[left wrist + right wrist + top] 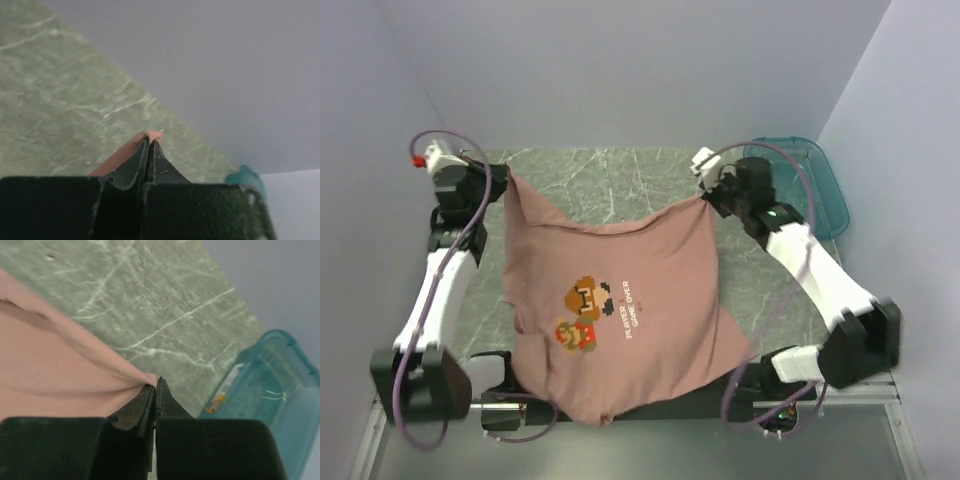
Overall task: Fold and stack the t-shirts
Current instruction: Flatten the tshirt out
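Above the green marbled worktop (600, 175), the t-shirt (620, 310) hangs spread between the two arms. Its print faces up and its near end reaches the arm bases. Only the overhead view shows the whole garment, its pixel-character print, and both far corners raised at once with the cloth sagging between them. The left end effector (504, 180) pinches the far-left corner and the right end effector (708, 200) pinches the far-right one.

The left wrist view adds the close detail: the jaws are clenched tight together, with just a small pink tip of fabric poking out past the fingertips. The right wrist view shows the same clenched grip on a fold of cloth and a broad stretch of shirt running off to the left. The teal tub (270, 385) sits nearby at the far right corner.
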Controlling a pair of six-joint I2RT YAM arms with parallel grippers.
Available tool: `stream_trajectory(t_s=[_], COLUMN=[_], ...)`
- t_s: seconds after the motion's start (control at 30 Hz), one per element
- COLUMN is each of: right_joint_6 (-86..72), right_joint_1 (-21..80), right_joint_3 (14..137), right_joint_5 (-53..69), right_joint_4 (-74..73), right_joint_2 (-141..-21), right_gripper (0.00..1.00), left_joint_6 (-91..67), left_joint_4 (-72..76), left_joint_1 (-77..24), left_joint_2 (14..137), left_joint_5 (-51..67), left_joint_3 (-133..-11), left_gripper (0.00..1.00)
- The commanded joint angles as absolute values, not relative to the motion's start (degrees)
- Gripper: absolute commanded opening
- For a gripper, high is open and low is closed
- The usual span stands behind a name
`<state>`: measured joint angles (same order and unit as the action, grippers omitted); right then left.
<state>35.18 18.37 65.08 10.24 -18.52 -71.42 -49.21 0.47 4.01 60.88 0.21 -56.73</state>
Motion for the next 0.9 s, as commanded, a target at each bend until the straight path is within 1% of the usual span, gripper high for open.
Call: stream_trajectory(t_s=[0.0,0.03,0.07,0.1,0.13,0.2,0.23,0.3,0.33,0.43,0.6,0.87], right_joint_6=[33.9,33.7,33.2,32.9,32.5,32.3,32.3,32.1,32.2,32.3,32.3,31.8], right_joint_1=[17.5,17.3,17.2,17.1,17.0,16.7,16.7,16.3,16.2,15.6,14.9,13.7], right_joint_3=[66.7,68.0,71.7,74.0,76.1,82.7,84.5,89.6,91.2,96.8,102.6,106.5], right_joint_5=[4.8,3.7,1.3,0.2,-0.6,-4.1,-5.3,-7.3,-8.3,-10.2,-12.7,-15.6], right_joint_4=[-2.7,-2.1,-1.8,-1.5,-1.7,-2.1,-2.3,-2.2,-2.5,-3.7,-4.3,-4.0], right_joint_2=[-82.7,-86.2,-89.6,-95.9,-99.1,-106.7,-108.9,-113.8,-115.2,-119.5,-123.9,-126.4], right_gripper=[0.00,0.00,0.00,0.00,0.00,0.00,0.00,0.00,0.00,0.00,0.00,0.00], left_joint_6=[-46.9,-46.7,-46.4,-46.1,-45.9,-45.2,-44.8,-43.9,-43.2,-42.8,-42.4,-43.2], left_joint_4=[13.6,14.5,15.3,15.2,15.1,14.1,13.6,11.7,10.8,8.6,6.8,5.8], left_joint_1=[4.1,4.0,4.0,3.9,3.7,3.6,3.7,3.6,3.6,3.6,3.6,3.7], left_joint_2=[68.4,74.2,77.3,80.2,86.1,91.5,96.2,100.6,104.5,110.2,116.2,122.1], left_joint_5=[0.2,0.2,0.1,0.2,0.2,0.2,0.2,0.2,0.2,0.2,-2.5,0.5], left_joint_3=[-56.1,-57.6,-58.8,-60.3,-63.6,-67.4,-71.3,-75.7,-80.1,-87.2,-94.0,-101.9], left_gripper=[0.00,0.01,0.00,0.00,0.00,0.00,0.00,0.00,0.00,0.00,0.01,0.00])
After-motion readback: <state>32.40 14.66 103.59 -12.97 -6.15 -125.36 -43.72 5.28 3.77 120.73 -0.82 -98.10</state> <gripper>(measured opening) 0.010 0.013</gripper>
